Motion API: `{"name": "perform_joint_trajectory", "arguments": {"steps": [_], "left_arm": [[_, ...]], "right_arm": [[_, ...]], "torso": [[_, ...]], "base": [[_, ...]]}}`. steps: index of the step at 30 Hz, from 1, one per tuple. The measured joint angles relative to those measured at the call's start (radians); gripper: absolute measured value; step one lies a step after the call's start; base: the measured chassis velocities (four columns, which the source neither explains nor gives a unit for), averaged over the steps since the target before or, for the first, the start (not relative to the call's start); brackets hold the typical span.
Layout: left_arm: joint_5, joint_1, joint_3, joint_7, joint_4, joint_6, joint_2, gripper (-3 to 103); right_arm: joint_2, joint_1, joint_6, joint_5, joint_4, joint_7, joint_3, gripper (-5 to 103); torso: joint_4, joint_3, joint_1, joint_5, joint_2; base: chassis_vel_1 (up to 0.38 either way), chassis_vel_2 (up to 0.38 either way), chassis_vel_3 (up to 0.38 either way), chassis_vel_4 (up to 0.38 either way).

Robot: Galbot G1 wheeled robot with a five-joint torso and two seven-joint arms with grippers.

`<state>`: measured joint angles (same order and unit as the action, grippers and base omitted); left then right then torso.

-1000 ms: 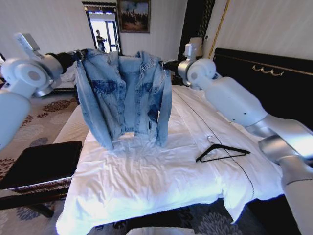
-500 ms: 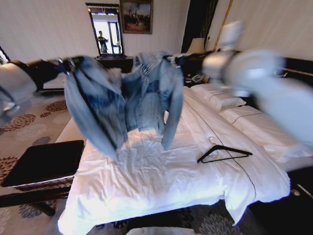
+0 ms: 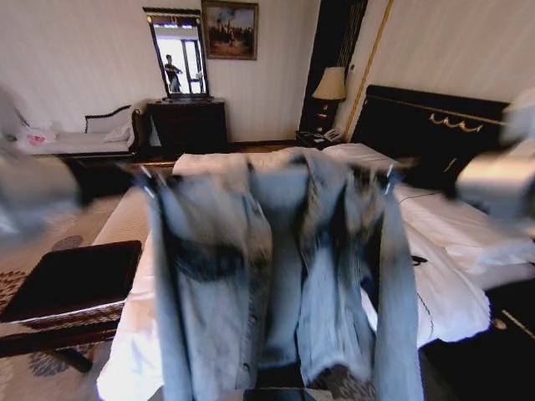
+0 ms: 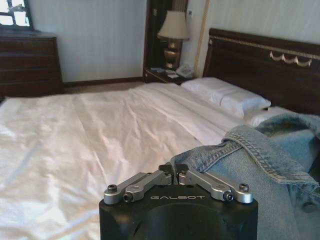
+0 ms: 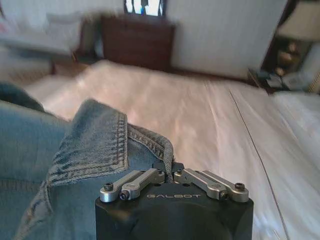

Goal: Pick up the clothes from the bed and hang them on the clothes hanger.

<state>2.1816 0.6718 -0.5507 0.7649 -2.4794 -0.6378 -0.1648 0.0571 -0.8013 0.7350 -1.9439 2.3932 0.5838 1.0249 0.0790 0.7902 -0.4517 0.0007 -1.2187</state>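
Holding the denim jacket (image 3: 276, 276) spread above the bed (image 4: 75, 130), left end effector (image 4: 173, 170) and right end effector (image 5: 168, 169) each pinch a shoulder; next, I'd judge, laying it down on the bed.

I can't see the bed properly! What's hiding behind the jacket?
Behind the held-up jacket lies the white bed, with its pillows peeking past the jacket. The bed's middle is covered.

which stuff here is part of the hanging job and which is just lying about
Job:
denim jacket, pinched at the shoulders by the left gripper and right gripper
bed
black hanger, mostly hidden behind the jacket

Lying about:
lamp
dark bench
dresser
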Motion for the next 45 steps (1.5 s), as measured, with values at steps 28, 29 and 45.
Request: {"name": "perform_joint_trajectory", "arguments": {"steps": [28,29,45], "left_arm": [[-0.871,0.300,0.309,-0.182,0.452,0.027,-0.571,2],[-0.871,0.300,0.309,-0.182,0.452,0.027,-0.571,2],[-0.965,0.150,0.420,-0.286,0.758,0.048,-0.692,2]], "right_arm": [[-0.720,1.003,-0.308,0.784,-0.674,-0.162,-0.377,3],[-0.720,1.003,-0.308,0.784,-0.674,-0.162,-0.377,3],[-1.019,1.059,-0.385,0.957,-1.075,-0.211,-0.413,3]], "torso": [[-0.0009,0.000,0.000,-0.0008,0.000],[-0.0009,0.000,0.000,-0.0008,0.000],[-0.0009,0.000,0.000,-0.0010,0.000]], "base": [[0.000,0.000,0.000,0.000],[0.000,0.000,0.000,0.000],[0.000,0.000,0.000,0.000]]}}
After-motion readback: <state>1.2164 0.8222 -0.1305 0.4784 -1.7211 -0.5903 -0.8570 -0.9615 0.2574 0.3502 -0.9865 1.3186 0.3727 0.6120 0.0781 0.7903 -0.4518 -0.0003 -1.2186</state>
